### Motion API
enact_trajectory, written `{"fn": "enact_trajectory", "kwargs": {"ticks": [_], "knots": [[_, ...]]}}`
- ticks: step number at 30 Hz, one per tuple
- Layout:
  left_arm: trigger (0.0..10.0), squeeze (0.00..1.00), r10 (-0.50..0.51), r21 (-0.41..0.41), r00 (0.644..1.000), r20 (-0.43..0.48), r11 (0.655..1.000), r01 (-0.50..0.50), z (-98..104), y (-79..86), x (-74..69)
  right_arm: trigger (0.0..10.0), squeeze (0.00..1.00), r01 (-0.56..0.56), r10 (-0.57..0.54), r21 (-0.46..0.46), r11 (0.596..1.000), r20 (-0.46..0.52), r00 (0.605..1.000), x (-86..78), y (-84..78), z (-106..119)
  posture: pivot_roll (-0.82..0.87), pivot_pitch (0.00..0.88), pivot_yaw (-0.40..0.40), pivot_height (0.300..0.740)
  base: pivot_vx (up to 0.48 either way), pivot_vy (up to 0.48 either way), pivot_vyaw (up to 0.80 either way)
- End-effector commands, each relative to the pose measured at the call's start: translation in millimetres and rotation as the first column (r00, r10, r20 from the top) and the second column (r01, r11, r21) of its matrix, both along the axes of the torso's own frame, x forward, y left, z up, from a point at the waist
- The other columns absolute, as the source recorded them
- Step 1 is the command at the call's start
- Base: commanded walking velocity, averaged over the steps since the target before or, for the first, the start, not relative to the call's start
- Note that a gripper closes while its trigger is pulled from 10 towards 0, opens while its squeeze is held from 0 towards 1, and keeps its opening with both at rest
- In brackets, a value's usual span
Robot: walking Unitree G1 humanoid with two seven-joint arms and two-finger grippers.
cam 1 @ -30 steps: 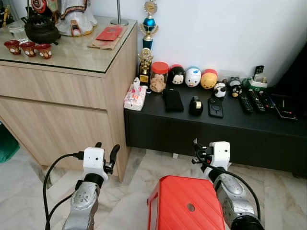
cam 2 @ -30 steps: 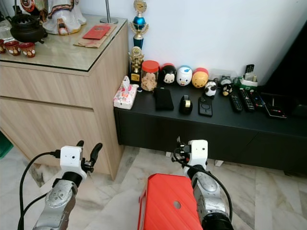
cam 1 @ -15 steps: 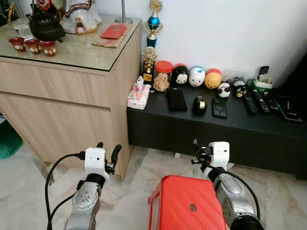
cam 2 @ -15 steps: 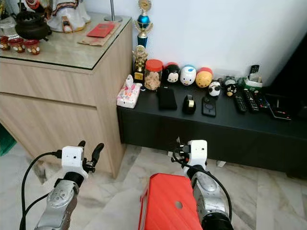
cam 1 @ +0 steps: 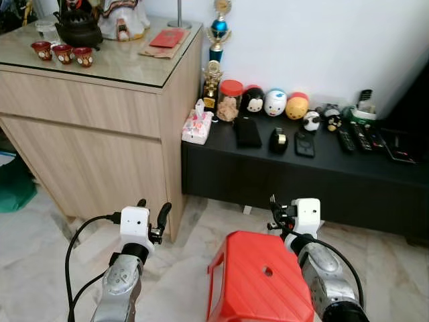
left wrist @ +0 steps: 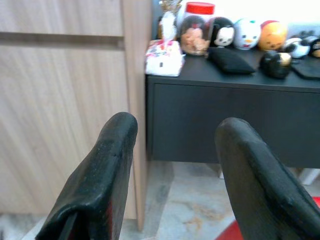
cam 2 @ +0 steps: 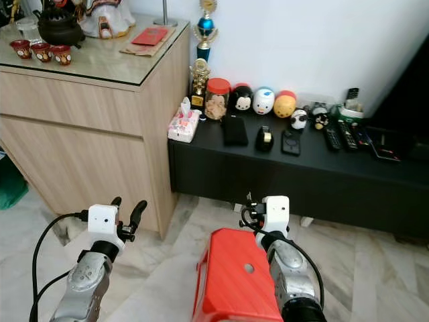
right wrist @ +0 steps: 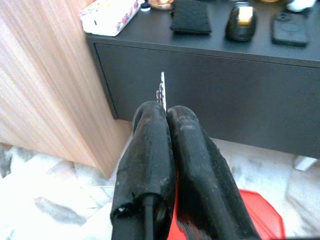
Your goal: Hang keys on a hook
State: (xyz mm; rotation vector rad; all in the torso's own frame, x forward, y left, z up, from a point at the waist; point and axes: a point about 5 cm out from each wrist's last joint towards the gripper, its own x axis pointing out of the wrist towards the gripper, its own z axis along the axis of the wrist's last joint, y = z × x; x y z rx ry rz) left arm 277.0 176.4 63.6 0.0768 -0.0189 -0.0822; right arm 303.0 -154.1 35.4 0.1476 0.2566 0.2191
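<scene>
- The right pincer is held low in front of the robot, above the marble floor and facing a black cabinet; its two black fingers are pressed together, pinching a key whose thin metal blade sticks out past the tips.
- In the head view the right pincer sits just above the far edge of a red stool.
- The left pincer is raised at about the same height, near the corner of a wooden cabinet; its fingers are spread apart with nothing between them.
- On the black cabinet's tabletop stand a tissue pack, a red-lidded jar, three round toy figures, a black pouch, and several remote controls.
- A trophy stands against the white wall behind the jar.
- The glass top of the wooden cabinet carries a dark teapot, small red cups and a red envelope.
</scene>
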Motion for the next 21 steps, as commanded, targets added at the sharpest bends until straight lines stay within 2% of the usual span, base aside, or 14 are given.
{"fn": "enact_trajectory", "kwargs": {"ticks": [1, 21], "knots": [[10.0, 0.00, -0.016, -0.005, 1.000, 0.021, 1.000, 0.016, 3.1, -4.0, 0.8, 10.0, 0.00, 0.007, -0.007, -0.014, 1.000, 0.004, 1.000, 0.0, -3.9, 1.4, 0.01, 0.000, -0.096, 0.740, -0.270, 0.000, 0.00], [10.0, 0.00, -0.029, -0.005, 0.999, 0.021, 1.000, 0.029, 2.3, -5.0, -0.2, 10.0, 0.00, 0.003, -0.003, -0.040, 0.999, -0.007, 1.000, -2.3, -6.1, -1.3, 0.01, 0.000, -0.091, 0.740, -0.284, 0.000, 0.00]]}}
